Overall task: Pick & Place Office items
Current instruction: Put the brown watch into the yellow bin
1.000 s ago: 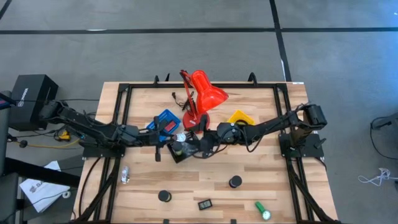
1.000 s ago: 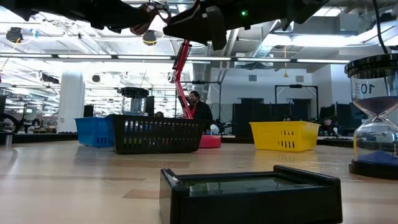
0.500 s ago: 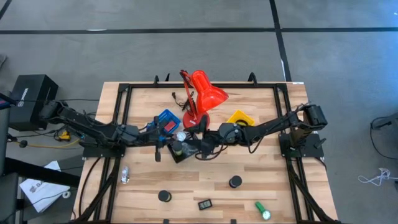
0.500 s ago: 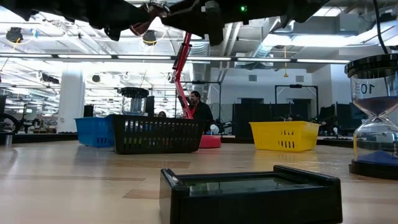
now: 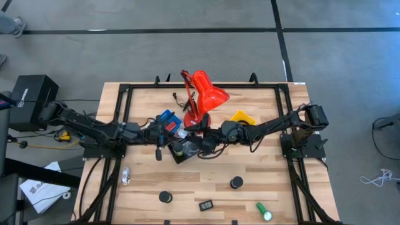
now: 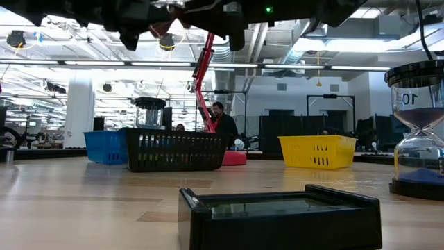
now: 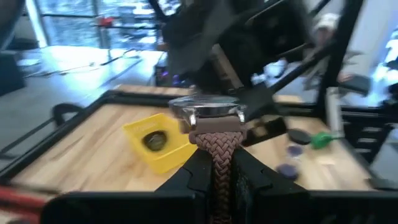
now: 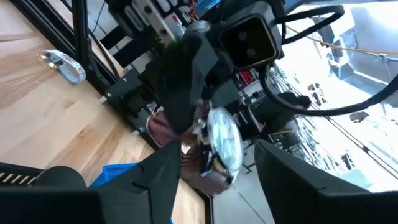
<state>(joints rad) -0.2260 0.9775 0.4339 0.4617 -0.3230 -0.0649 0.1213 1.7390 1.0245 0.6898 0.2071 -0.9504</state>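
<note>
The 2 arms met over the middle of the wooden table (image 5: 250,181), just in front of the red desk lamp (image 5: 203,94). The left gripper (image 7: 214,171) was clamped on the brown braided strap of a wristwatch (image 7: 208,115), holding it up with its silver round case on top, above the black basket (image 6: 173,151). The right gripper (image 8: 211,158) faced it from the other side, its 2 fingers (image 8: 158,171) apart on either side of the watch case, with a gap showing between each finger and the case; whether either touched the watch could not be told.

Beside the black basket stood a blue basket (image 6: 104,147), and a yellow basket (image 6: 316,151) stood on the far side of the lamp base. Other items lay on the near part of the table: 2 black discs (image 5: 236,182), a small black rectangle (image 5: 206,204), a green cylinder (image 5: 264,211) and a silvery watch band (image 5: 125,177) near the left edge. An hourglass (image 6: 418,132) stood close to the low camera.
</note>
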